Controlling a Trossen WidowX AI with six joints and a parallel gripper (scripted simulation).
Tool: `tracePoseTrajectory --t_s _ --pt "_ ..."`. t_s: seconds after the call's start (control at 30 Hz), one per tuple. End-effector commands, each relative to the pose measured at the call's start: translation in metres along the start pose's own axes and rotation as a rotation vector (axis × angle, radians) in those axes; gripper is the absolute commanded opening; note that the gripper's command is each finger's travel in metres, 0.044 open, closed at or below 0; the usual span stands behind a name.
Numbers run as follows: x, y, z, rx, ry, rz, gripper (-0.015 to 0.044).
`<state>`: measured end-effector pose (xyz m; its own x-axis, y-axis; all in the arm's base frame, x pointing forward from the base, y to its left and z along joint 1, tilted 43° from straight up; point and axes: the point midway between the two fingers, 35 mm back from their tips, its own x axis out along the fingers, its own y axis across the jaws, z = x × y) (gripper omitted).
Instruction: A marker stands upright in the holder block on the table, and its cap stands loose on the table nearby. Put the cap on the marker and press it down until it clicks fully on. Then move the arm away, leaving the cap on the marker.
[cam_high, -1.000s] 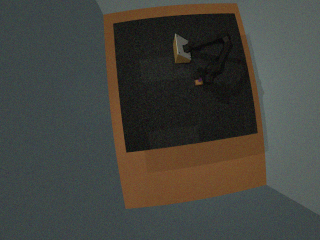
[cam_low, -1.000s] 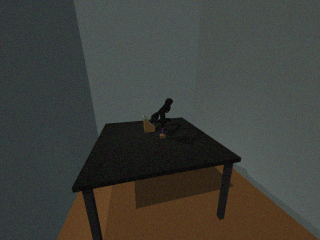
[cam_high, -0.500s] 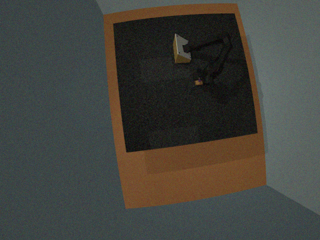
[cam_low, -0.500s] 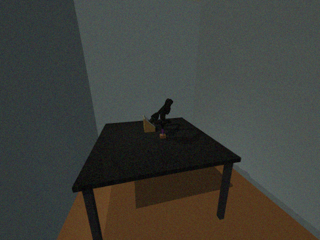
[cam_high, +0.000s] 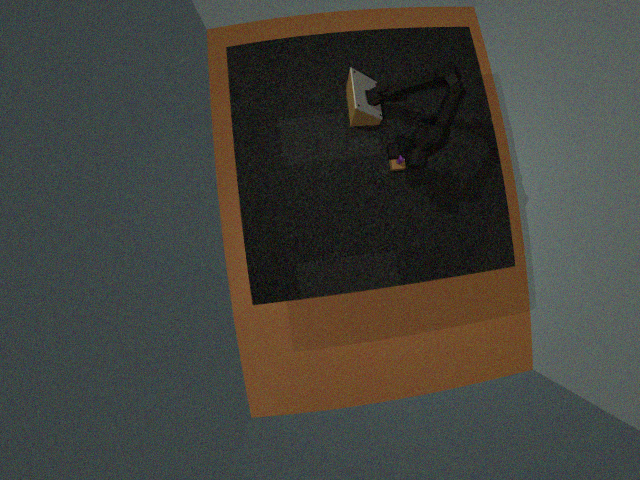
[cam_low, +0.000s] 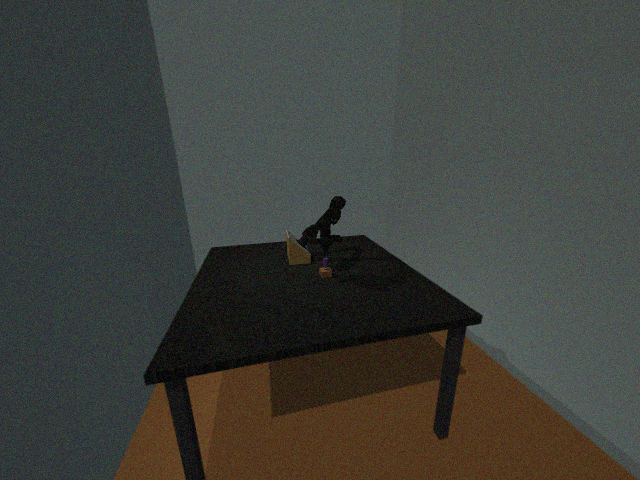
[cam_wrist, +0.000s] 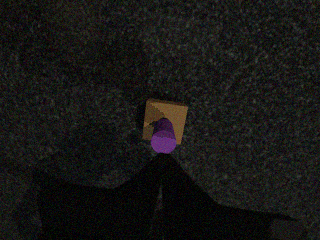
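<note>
A purple cap (cam_high: 400, 159) (cam_low: 325, 262) (cam_wrist: 163, 142) stands upright on the marker in the small orange-brown holder block (cam_high: 397, 165) (cam_low: 325, 272) (cam_wrist: 173, 111). Cap and marker show as one purple column; I cannot tell how far down the cap sits. My black gripper (cam_wrist: 163, 156) (cam_low: 325, 252) is shut with nothing between its fingers. In the wrist view its joined fingertips are right beside the cap's top end, and in the exterior view they are just above it. Whether they touch the cap is too dark to tell.
The block stands on the dark table (cam_high: 320, 217) (cam_low: 289, 304). A wedge-shaped box with a pale sloping top (cam_high: 364, 100) (cam_low: 298, 253) stands near the arm's base. The arm arches over the table from there.
</note>
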<state>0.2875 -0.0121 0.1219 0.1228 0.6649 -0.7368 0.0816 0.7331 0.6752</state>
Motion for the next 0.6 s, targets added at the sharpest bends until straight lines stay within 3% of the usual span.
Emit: tracePoseTrajectory --t_s 0.0,0.23,0.57 --pt "-0.0497 -0.0011 -0.0006 -0.002 -0.012 -0.004 0.0000" --pt "-0.0578 -0.0006 -0.0019 -0.002 -0.012 -0.003 0.0000" --pt "-0.0578 -0.0006 -0.0019 -0.002 -0.012 -0.003 0.0263"
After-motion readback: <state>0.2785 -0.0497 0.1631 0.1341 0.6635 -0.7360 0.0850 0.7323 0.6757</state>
